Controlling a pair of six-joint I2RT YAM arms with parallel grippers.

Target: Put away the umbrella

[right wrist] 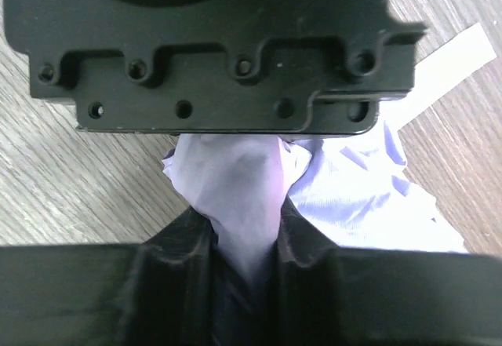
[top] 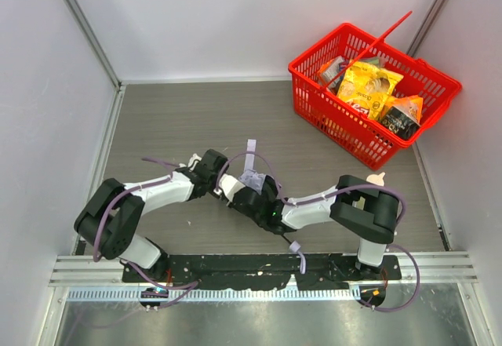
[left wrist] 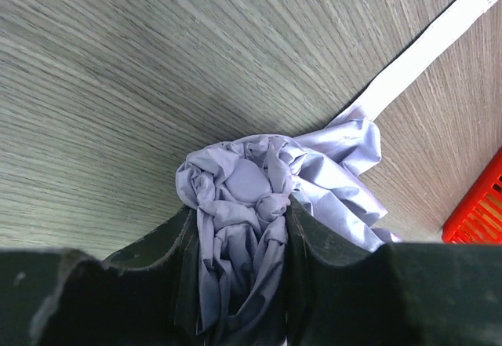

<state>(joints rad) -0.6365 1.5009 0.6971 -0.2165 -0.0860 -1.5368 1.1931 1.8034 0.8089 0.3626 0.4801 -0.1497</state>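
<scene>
**Umbrella [top: 256, 180] bunched mid-frame, fabric pinched from two sides**

It lies on the bench [top: 180, 118], centre of the top view. The left tool [left wrist: 239, 240] and right tool [right wrist: 245, 240] each clamp a fold of canopy. Best, I judge: gather the cloth snug before wrapping the strap [left wrist: 423, 48].

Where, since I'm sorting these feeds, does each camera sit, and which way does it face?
Top external: above and behind the bases, looking down on table, both arms, red basket.
Left wrist: looks along the left gripper, shut on the umbrella.
Right wrist: looks along the right gripper, shut on it too; left gripper's body opposite.
Shared: both wrist views show the umbrella's strap.
</scene>
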